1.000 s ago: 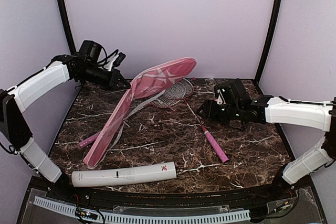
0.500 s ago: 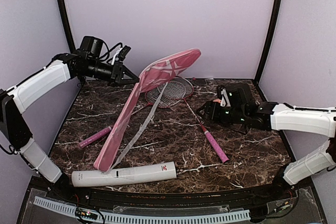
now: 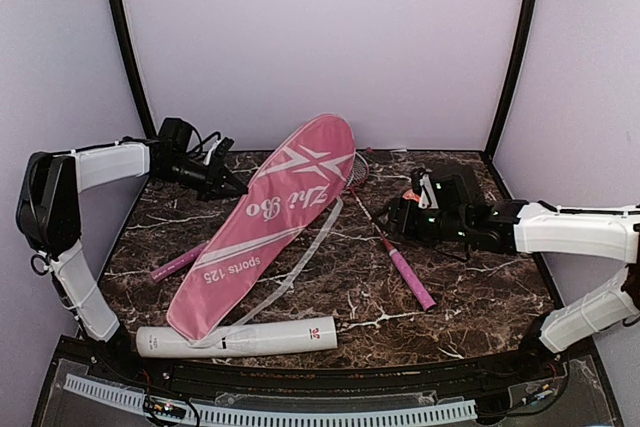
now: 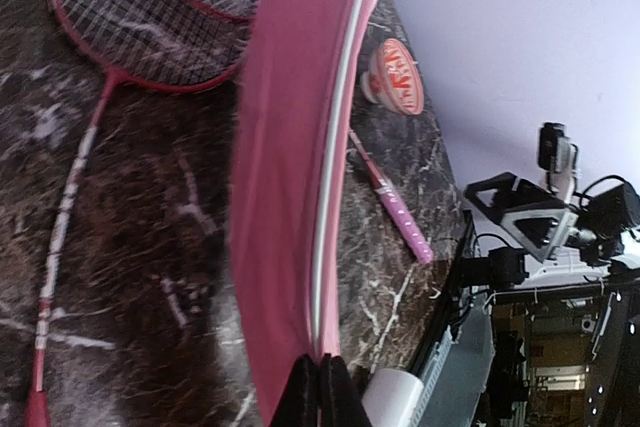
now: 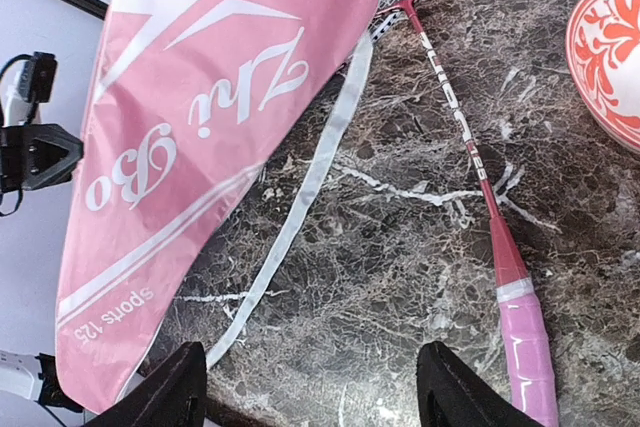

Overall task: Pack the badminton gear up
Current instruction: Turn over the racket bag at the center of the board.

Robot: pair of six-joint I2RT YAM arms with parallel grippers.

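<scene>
The long pink bag (image 3: 265, 227) is held up slanting over the table, printed face in view, and also shows in the right wrist view (image 5: 210, 117). My left gripper (image 3: 238, 190) is shut on its left edge (image 4: 320, 387). One red racket (image 3: 385, 242) lies right of the bag with its head partly under it. A second racket's pink handle (image 3: 178, 263) sticks out left of the bag, and its head (image 4: 150, 17) shows in the left wrist view. The white tube (image 3: 235, 337) lies at the front. My right gripper (image 3: 388, 215) is open and empty over the marble (image 5: 315, 397). No shuttlecocks are in view.
The bag's white strap (image 5: 300, 207) trails loose across the marble. A round white-and-red patterned object (image 5: 610, 57) sits near the right arm and also shows in the left wrist view (image 4: 392, 75). Purple walls close in the table on three sides.
My left arm has drawn back and down to the left, and the bag has come lower and turned its printed face to view, still held up. My right gripper barely moved.
</scene>
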